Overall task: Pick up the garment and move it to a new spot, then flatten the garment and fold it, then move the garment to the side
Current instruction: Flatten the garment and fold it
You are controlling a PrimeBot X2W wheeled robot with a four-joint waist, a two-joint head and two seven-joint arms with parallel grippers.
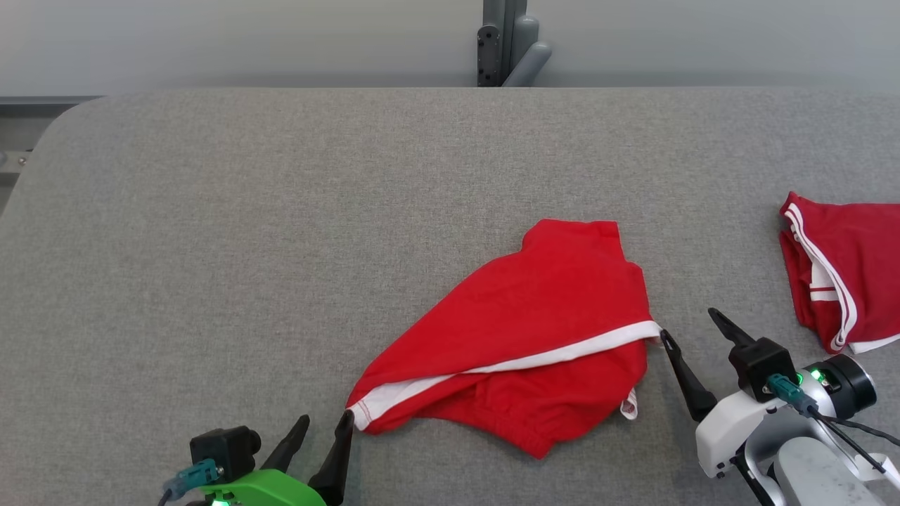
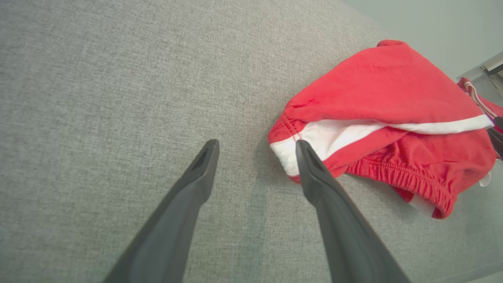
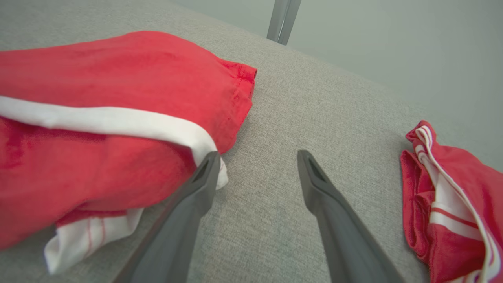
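Open grippers flanked the red garment (image 1: 541, 302)
Crumpled on the table (image 1: 281, 211), it had the left gripper (image 1: 325, 417) at its white band (image 1: 548, 358)'s left end, the right gripper (image 1: 688, 323) at the other, jaws spread, empty; pinching both ends evenly looked wisest

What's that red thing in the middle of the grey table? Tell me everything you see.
A red garment, soft knit cloth by the look, lies rumpled and folded over itself on the grey cloth-covered table, right of the middle. A white band runs slantwise across it; below it a gathered elastic edge and a small white label show. The open left gripper has a fingertip at its near left corner, the open right gripper one at the band's right end.
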